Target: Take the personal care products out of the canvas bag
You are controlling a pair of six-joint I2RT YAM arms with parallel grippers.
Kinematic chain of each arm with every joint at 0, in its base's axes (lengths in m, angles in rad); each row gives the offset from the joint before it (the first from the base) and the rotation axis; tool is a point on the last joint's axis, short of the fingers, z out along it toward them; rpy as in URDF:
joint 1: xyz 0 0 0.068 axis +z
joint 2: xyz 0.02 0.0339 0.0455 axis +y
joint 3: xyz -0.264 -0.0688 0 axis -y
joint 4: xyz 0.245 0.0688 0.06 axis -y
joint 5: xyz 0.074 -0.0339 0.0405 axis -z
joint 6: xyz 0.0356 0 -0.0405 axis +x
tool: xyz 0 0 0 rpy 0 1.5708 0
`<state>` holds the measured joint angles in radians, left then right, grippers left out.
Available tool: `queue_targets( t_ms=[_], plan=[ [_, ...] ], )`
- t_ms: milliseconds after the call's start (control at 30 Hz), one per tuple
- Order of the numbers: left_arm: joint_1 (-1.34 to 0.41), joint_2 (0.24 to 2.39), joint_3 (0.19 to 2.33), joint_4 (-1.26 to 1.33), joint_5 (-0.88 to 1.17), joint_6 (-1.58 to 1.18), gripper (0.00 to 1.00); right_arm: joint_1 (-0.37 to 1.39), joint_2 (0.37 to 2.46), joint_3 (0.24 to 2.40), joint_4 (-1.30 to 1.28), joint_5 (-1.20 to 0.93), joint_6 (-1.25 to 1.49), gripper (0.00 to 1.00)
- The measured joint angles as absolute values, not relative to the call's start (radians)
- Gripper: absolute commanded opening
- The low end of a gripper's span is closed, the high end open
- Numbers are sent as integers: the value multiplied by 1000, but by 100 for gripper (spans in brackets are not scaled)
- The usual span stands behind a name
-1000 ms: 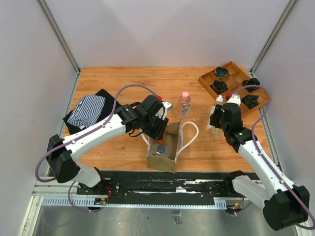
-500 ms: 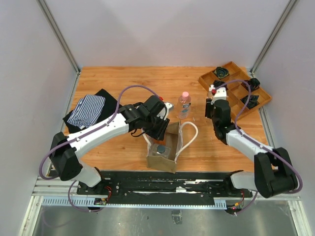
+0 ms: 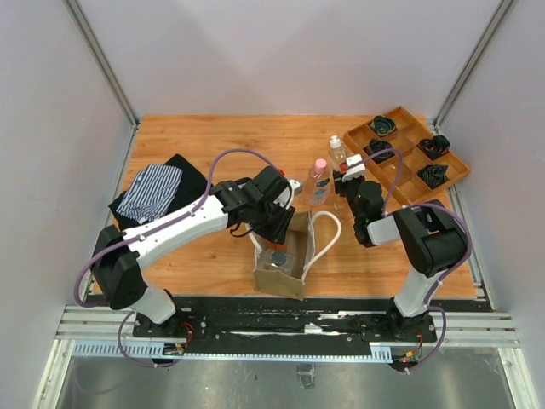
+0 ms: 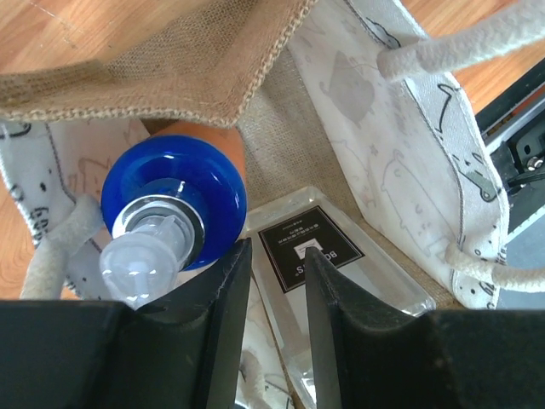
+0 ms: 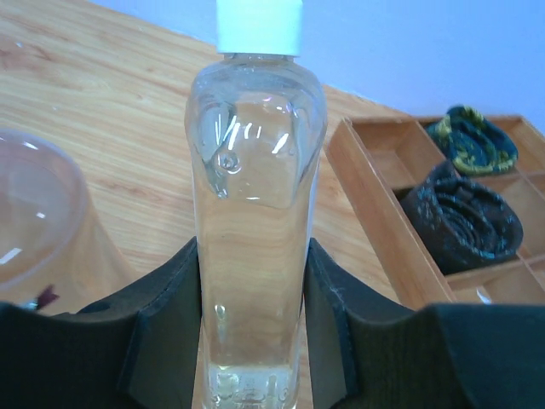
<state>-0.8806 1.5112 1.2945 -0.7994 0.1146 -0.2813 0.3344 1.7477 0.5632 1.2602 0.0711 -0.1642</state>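
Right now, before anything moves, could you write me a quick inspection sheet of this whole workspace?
Surface: wooden table, no spills seen.
Job's things: canvas bag near the front edge, with a blue-capped bottle and a clear flat pack inside. The pink-capped bottle stands on the table and the white-capped bottle is upright.
Clutter: folded clothing at the left; wooden tray of dark coiled bundles at the right.
Grippers: left gripper inside the bag, jaws slightly apart, nothing seen between them; right gripper closed on the white-capped bottle.
Cables: purple cable loops over each arm.
Surroundings: pale walls; metal rail at the near edge.
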Motion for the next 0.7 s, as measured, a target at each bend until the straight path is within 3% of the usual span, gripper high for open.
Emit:
queue_targets(
  t_ms=[333, 600, 700],
  plan=[
    [-881, 1560, 1300, -792, 125, -278, 34, 307, 1827, 652, 1374, -129, -154, 1],
    [-881, 1581, 1313, -790, 125, -269, 34, 278, 1931, 678, 1392, -169, -123, 1],
    [-881, 1594, 1315, -791, 125, -266, 34, 274, 1948, 678, 1412, -170, -121, 7]
  ],
)
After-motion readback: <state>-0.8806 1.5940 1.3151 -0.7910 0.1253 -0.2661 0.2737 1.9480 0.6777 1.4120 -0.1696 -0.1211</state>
